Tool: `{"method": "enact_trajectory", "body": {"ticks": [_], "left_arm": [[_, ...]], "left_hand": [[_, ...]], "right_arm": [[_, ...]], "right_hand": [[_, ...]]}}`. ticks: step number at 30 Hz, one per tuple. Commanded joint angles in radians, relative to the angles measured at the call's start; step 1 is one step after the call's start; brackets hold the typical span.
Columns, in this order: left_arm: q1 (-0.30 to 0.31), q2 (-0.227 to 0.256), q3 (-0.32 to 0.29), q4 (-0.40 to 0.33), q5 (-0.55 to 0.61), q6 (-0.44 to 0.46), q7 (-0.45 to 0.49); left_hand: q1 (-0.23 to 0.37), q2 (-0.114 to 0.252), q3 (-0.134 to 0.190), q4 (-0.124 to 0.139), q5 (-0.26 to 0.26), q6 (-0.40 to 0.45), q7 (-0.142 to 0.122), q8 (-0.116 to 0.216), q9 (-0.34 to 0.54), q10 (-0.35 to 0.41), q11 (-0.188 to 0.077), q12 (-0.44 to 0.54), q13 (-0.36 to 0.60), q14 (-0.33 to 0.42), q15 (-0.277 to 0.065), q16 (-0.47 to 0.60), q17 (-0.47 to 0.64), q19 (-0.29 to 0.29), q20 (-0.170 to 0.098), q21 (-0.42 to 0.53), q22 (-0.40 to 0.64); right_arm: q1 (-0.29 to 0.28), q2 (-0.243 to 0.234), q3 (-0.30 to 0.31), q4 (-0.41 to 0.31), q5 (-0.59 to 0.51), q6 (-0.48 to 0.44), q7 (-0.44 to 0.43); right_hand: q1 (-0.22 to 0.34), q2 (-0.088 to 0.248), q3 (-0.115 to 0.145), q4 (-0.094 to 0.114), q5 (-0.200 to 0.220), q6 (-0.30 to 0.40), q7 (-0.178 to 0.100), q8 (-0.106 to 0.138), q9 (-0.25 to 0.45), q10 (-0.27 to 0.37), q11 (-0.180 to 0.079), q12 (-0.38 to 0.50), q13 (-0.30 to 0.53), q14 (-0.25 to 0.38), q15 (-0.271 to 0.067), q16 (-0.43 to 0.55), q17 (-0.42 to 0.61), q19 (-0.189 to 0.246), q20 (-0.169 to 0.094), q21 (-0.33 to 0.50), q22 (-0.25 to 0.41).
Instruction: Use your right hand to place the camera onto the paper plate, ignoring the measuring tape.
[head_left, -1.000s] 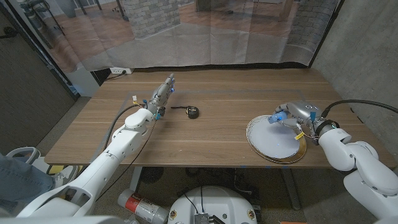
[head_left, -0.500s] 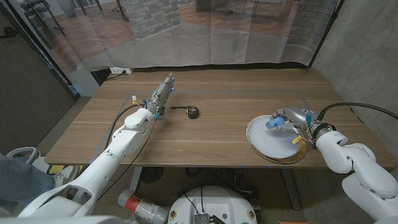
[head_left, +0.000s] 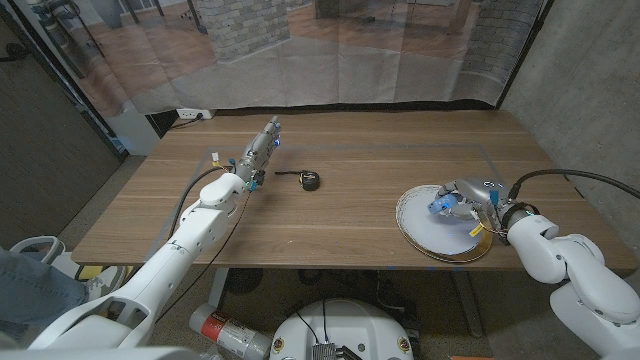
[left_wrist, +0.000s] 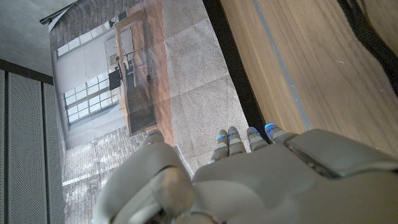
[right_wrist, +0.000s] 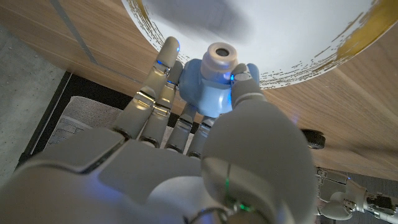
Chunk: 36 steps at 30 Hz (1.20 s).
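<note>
Right hand (head_left: 470, 199) lowered over paper plate (head_left: 430, 235) — wrist view: camera (right_wrist: 210, 87) gripped.

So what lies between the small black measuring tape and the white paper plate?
Bare wooden table separates the black measuring tape from the white paper plate, seen in the head view.

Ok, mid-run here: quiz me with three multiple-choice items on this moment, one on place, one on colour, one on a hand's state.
1. Where is the measuring tape?
A. on the paper plate
B. on the table near the left hand
C. in the right hand

2. What colour is the camera?
A. red
B. green
C. light blue

3. What is the right hand doing?
A. gripping the camera over the paper plate
B. resting open on bare wood
C. holding the tape

Answers:
1 B: it lies on the wood just beside the left hand.
2 C: the right wrist view shows a pale blue body.
3 A: fingers wrap the camera above the plate.
</note>
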Motion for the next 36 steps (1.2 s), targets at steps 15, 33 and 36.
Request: {"method": "enact_trajectory", "body": {"ticks": [15,33,36], "left_arm": [[0.004,0.008,-0.002,0.001,0.008,0.006,0.007],[-0.003,-0.001,-0.006,0.031,0.001,-0.001,-0.003],[-0.005,-0.003,-0.005,0.034,0.003,-0.001,-0.004]], "left_hand": [[0.002,0.01,-0.008,0.001,-0.004,0.005,-0.001,-0.002,0.004,0.003,0.0,0.002,0.004,-0.005,-0.003,0.003,0.005,-0.007,-0.004,-0.002,0.006],[0.003,0.011,-0.011,0.0,-0.005,0.006,-0.001,-0.001,0.005,0.003,0.0,0.002,0.004,-0.006,-0.003,0.002,0.005,-0.007,-0.005,-0.003,0.006],[0.003,0.012,-0.011,0.0,-0.005,0.007,0.0,-0.001,0.005,0.004,0.0,0.002,0.004,-0.006,-0.005,0.002,0.005,-0.008,-0.004,-0.003,0.006]], "right_arm": [[0.041,-0.028,-0.058,0.062,-0.018,-0.045,0.05],[0.061,-0.065,-0.085,0.072,-0.022,-0.081,0.096],[0.062,-0.068,-0.087,0.071,-0.021,-0.085,0.097]], "right_hand": [[0.073,0.085,0.003,0.009,0.009,0.039,0.001,0.038,0.062,0.029,-0.013,-0.003,0.024,0.044,-0.164,-0.002,0.009,-0.012,-0.078,0.022,-0.001],[0.072,0.085,0.003,0.009,0.01,0.037,0.0,0.038,0.063,0.033,-0.013,-0.007,0.028,0.048,-0.164,-0.003,0.013,-0.015,-0.08,0.035,-0.004],[0.071,0.085,0.003,0.009,0.01,0.036,0.001,0.038,0.063,0.034,-0.012,-0.009,0.029,0.048,-0.164,-0.004,0.014,-0.016,-0.079,0.039,-0.004]]}}
